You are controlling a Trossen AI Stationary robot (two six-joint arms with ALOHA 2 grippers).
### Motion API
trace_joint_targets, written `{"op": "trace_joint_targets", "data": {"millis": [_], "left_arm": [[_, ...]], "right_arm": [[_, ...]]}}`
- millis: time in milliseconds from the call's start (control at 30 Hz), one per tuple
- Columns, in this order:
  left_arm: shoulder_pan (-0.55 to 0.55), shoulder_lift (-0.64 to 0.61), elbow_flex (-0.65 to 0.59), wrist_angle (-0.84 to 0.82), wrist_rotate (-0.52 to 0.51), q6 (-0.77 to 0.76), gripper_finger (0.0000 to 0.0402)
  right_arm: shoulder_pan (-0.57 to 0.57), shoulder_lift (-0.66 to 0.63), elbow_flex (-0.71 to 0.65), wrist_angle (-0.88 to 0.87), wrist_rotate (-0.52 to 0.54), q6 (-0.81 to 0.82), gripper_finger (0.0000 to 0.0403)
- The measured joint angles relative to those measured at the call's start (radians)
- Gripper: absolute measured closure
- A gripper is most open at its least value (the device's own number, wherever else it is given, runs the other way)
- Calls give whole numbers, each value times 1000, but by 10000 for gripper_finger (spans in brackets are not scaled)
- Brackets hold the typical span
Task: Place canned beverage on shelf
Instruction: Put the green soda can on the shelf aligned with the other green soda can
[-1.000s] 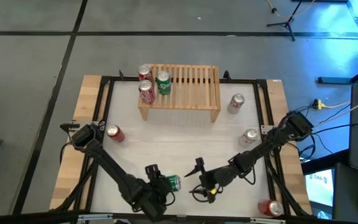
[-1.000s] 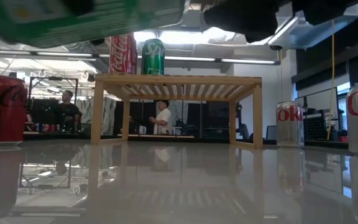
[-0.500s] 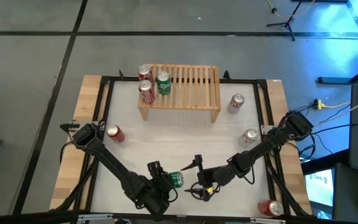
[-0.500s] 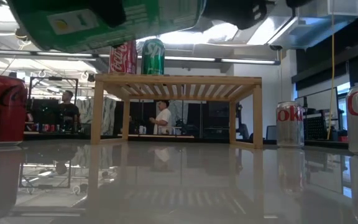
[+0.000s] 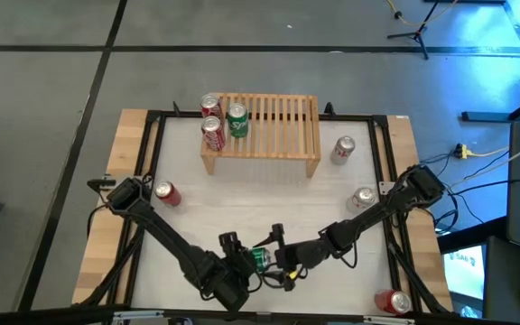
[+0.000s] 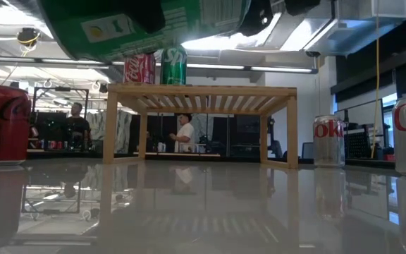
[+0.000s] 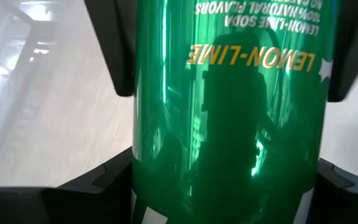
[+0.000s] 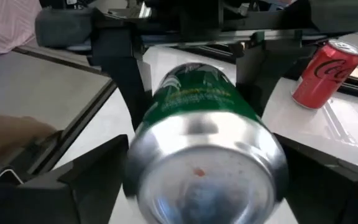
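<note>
Hanging well in front of the shelf, the green can is held on its side above the counter, clamped by the left tool. It is flanked by the open right tool, seemingly for a handover. Three cans are already stood on the shelf.
</note>
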Motion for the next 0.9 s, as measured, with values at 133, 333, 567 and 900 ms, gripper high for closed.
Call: {"op": "trace_joint_targets", "data": {"millis": [133, 333, 567, 900], "left_arm": [[-5, -1, 0, 2, 1, 0, 121], [-4, -5, 0, 4, 48, 32, 51], [-76, -54, 0, -54, -38, -33, 28], [-276, -48, -103, -52, -451, -286, 25]], "right_arm": [[0, 0, 3, 4, 1, -26, 104], [1, -2, 3, -45, -1, -52, 115], [39, -107, 3, -258, 64, -19, 115], [138, -196, -78, -362, 302, 39, 115]]}}
